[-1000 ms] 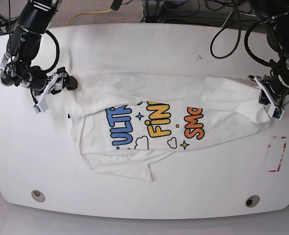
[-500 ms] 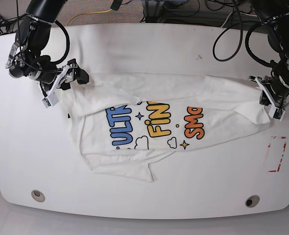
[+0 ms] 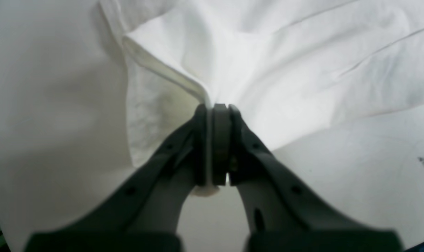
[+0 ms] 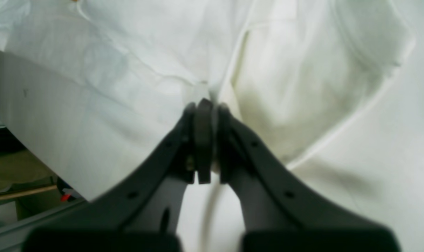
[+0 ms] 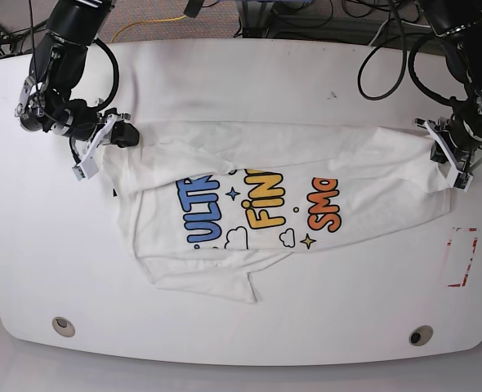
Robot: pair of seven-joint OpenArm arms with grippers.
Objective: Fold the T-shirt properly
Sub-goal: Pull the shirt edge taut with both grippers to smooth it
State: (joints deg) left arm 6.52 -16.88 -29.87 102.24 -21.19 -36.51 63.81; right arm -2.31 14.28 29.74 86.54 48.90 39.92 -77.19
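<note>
White cotton T-shirt [image 5: 274, 204] lies crumpled mid-table [image 5: 241, 73], print up, top edge partly turned over — no clean fold made yet, so I judge the task at an early stage: smoothing and every fold remain. Both claws are clenched on fabric at opposite ends: right gripper [image 4: 205, 105] pinches the edge at the base view's left, left gripper [image 3: 213, 106] pinches a gathered hem at its right. Arms reach in low from the far corners — wrists angled inward toward the cloth.

The T-shirt [image 5: 339, 159] is soft, matt white cloth, creased; the desk [image 5: 249, 73] smooth, faintly glossy white; the fingers [image 3: 220, 140] matt dark plastic.
</note>
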